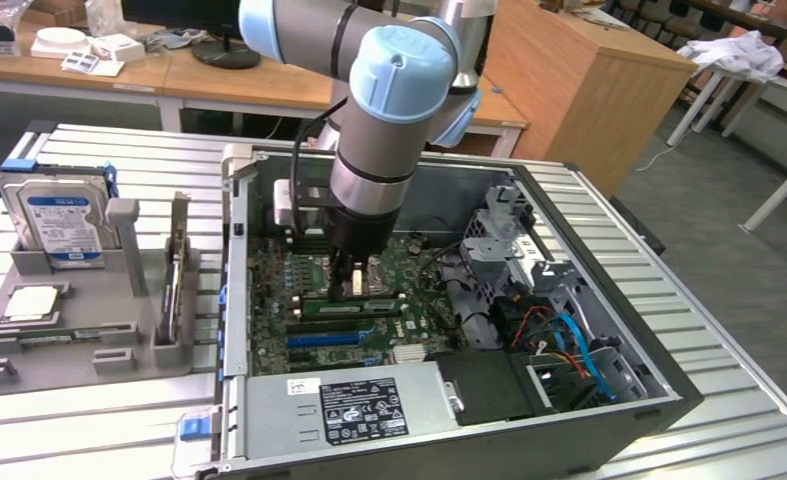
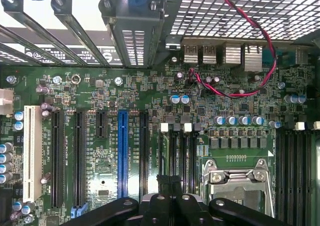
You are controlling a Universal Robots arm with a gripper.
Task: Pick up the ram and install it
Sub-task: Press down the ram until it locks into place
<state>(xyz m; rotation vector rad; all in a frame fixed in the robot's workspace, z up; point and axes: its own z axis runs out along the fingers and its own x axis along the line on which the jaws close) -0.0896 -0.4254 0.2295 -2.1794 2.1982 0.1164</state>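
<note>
My gripper [image 1: 346, 288] is down inside the open computer case, over the green motherboard [image 1: 286, 345]. Its black fingers [image 2: 170, 196] are shut together. Directly under the fingertips, the ram [image 1: 366, 306], a long narrow green stick, stands on edge in a slot on the motherboard. The fingertips meet its top edge; I cannot tell whether they pinch it or only rest on it. In the wrist view the fingers sit over the dark memory slots [image 2: 176, 151] beside the metal processor socket [image 2: 237, 178].
The case walls [image 1: 240, 300] and the drive cage [image 1: 513, 240] box the arm in. A power supply [image 1: 353, 405] fills the case's near end. At the exterior view's left, a grey rack [image 1: 126, 345] holds a blue-labelled hard drive [image 1: 60, 215] and another green stick [image 1: 46, 337].
</note>
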